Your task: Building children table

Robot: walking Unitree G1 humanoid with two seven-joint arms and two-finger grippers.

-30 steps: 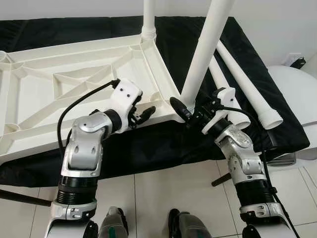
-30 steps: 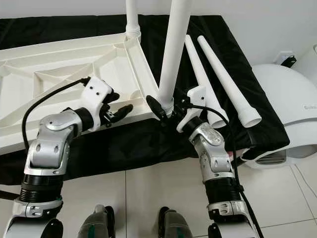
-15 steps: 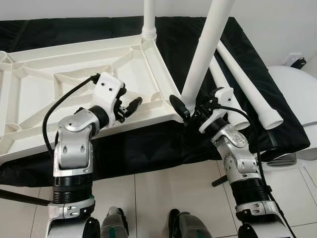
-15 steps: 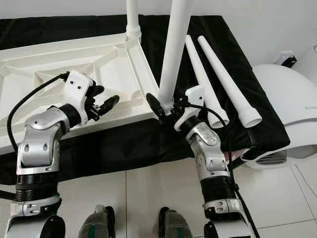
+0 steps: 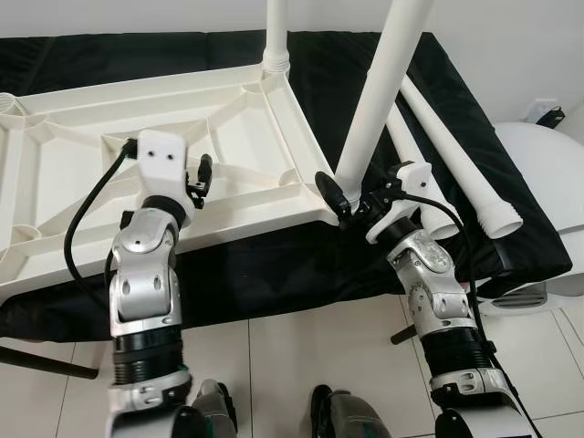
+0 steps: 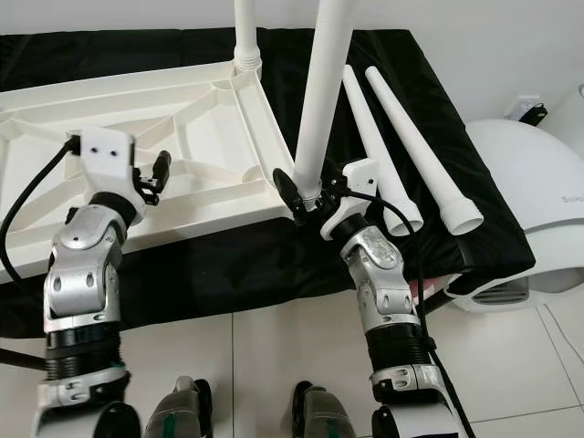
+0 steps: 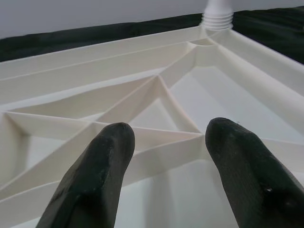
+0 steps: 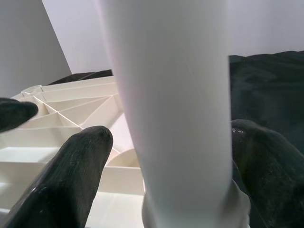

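1. The right gripper has its two fingers open on either side of the base of the white table leg, just above the leg's threaded collar, at the near right corner of the upturned tabletop.
2. That leg's long axis runs up and away from the gripper, standing about plumb. Judging by this, the next move turns on keeping the leg square to its corner socket so it can seat or turn home.
3. The right arm is the one at the leg. The left gripper hovers over the ribbed underside of the tabletop, well to the left, fingers parted and holding nothing.
4. A second leg already stands upright in the far right corner.
5. Two loose legs lie side by side on the black cloth, to the right of the leg at the right gripper.
6. The right wrist view shows the fingers flanking the leg base with the socket rim behind, which the head views hide. The left wrist view shows its spread fingertips above the ribs.
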